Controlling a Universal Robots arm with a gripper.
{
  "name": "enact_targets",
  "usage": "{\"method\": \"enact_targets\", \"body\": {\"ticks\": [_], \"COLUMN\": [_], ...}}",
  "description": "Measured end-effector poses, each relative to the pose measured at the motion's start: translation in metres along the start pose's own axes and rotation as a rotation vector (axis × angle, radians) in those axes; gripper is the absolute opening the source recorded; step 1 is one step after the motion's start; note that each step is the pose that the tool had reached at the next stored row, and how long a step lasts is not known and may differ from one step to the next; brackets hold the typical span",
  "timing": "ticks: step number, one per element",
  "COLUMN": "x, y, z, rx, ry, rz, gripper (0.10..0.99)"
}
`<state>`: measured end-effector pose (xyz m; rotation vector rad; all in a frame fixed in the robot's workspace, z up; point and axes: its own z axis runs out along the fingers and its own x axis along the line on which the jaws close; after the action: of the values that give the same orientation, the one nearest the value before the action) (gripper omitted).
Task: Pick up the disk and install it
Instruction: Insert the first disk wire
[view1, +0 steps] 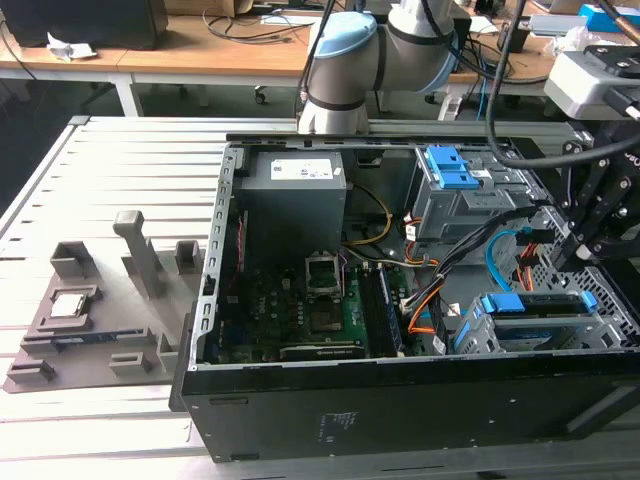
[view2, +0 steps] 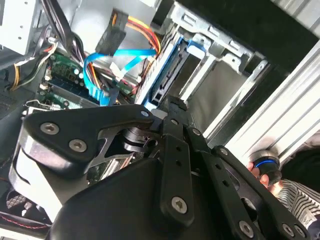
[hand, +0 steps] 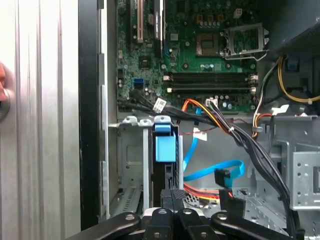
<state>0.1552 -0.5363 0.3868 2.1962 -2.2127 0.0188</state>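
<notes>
One disk (view1: 538, 304) sits in one bay (view1: 468, 336), one gripper (view1: 567, 260) above.

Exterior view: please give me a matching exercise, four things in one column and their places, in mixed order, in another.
1 disk
2 CPU chip
3 power supply
4 gripper

A on the grey tray, outside the case
B over the bay
C inside the case, toward the exterior view's left
D in the bay, toward the exterior view's right

Pairs: 1-D, 2-A, 3-C, 4-B
</notes>
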Motion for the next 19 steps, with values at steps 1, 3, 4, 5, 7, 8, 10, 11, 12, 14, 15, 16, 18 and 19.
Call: {"method": "enact_targets", "body": {"ticks": [1,3,4,5,7,8,10,11,12,14,15,16,18,19], "x": [-0.0030,-0.0039,-0.0040,-0.0041,-0.0043,-0.0045,-0.0067,-0.0077,-0.0087,-0.0096,-0.0104,-0.0108,-0.0138,-0.0178], "y": [-0.0076,-0.0099,-0.0103,-0.0111,-0.0127,-0.0133,-0.0169,-0.0184,-0.0203,-0.0221,-0.0238,-0.0246,-0.0265,-0.0266], "z": [-0.0001,0.0001,0.0002,0.0005,0.0011,0.0011,0.0012,0.0013,0.0013,0.0013,0.0014,0.0015,0.0015,0.0017], "rx": [0.000,0.000,0.000,0.000,0.000,0.000,0.000,0.000,0.000,0.000,0.000,0.000,0.000,0.000], "ry": [0.0012,0.0013,0.0014,0.0015,0.0014,0.0014,0.0014,0.0015,0.0016,0.0016,0.0015,0.0016,0.0021,0.0025], "rz": [0.000,0.000,0.000,0.000,0.000,0.000,0.000,0.000,0.000,0.000,0.000,0.000,0.000,0.000], "gripper": [0.106,0.106,0.106,0.106,0.106,0.106,0.106,0.106,0.106,0.106,0.106,0.106,0.106,0.106]}}
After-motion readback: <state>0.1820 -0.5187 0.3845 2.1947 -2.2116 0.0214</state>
